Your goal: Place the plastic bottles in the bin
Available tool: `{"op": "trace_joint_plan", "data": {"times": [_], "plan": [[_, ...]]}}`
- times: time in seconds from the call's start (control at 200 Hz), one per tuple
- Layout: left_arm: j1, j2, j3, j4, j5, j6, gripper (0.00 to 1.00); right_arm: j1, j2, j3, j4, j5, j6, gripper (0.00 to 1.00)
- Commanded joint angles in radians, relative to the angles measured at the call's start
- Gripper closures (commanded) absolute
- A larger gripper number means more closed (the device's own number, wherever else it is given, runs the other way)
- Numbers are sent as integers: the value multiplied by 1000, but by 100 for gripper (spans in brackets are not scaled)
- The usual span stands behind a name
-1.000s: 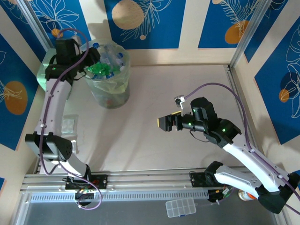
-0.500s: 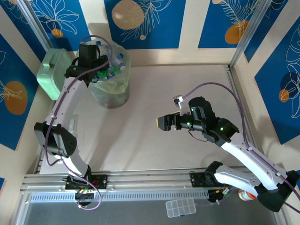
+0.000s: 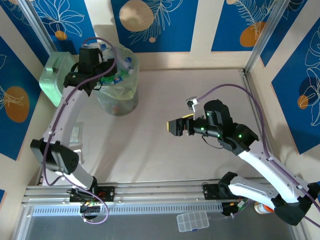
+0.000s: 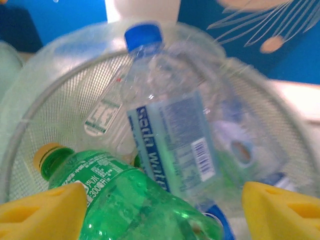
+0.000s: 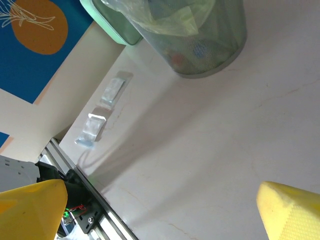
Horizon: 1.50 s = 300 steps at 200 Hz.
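We see the green bottle (image 4: 135,200) in the bin (image 4: 30,130), between the wide-spread fingers of our left gripper (image 4: 164,207), unclamped; our right gripper (image 5: 160,202) hangs wide open, empty

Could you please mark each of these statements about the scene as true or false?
1. The left tool hangs over the bin. True.
2. A green bottle with a yellow cap lies in the bin. True.
3. The right tool grips a bottle. False: it is open, with nothing between its fingers and bare table beneath.
4. The clear bottle with the blue label has a red cap. False: its cap is blue.
5. In the top view, the mint green box stands to the right of the bin. False: it stands to the left of it, against the wall.
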Motion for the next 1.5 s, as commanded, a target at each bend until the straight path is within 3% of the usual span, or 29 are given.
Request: {"op": "trace_joint_plan", "data": {"times": [0.0,0.055,0.16,0.21,0.32,0.47,0.52,0.605,0.69,0.77,0.845,0.905,1.015,1.14,1.285,1.41,1.495], "plan": [[-11,-177,-115,122,129,47,13,5,-1,52,-29,18,-44,0],[-28,-275,-234,239,141,79,0,5,-12,61,-16,18,-61,1],[-67,-459,-481,483,75,116,1,11,-42,68,40,44,-116,1],[-72,-529,-568,570,93,136,1,11,-53,65,73,85,-138,1],[-73,-650,-754,717,134,173,1,8,-81,23,170,276,-145,1],[-73,-836,-1051,965,181,134,1,-18,-135,-190,521,477,-196,1],[-73,-878,-1150,1066,115,135,1,-39,-139,-264,644,512,-235,1],[-72,-905,-1286,1169,-148,100,1,-99,-116,-337,751,559,-254,1],[-71,-881,-1412,1323,-267,188,1,-186,-91,-383,773,504,-283,1],[-71,-809,-1489,1473,-202,289,1,-266,-68,-455,852,518,-282,1],[-72,-766,-1506,1462,-126,320,1,-353,-43,-560,996,587,-236,1],[-72,-753,-1515,1406,-62,358,1,-445,-17,-601,1009,566,-134,1],[-70,-691,-1538,1382,-161,338,1,-570,52,-625,971,442,-53,1],[-54,-598,-1571,1362,-238,309,1,-574,153,-712,1184,428,-205,1],[-24,-455,-1578,1400,-250,255,1,-566,283,-667,1155,472,-307,1],[1,-290,-1560,1565,-275,242,1,-577,349,-611,1115,431,-371,1],[28,-257,-1439,1349,-232,232,1,-612,417,-639,1190,404,-357,1]]}}
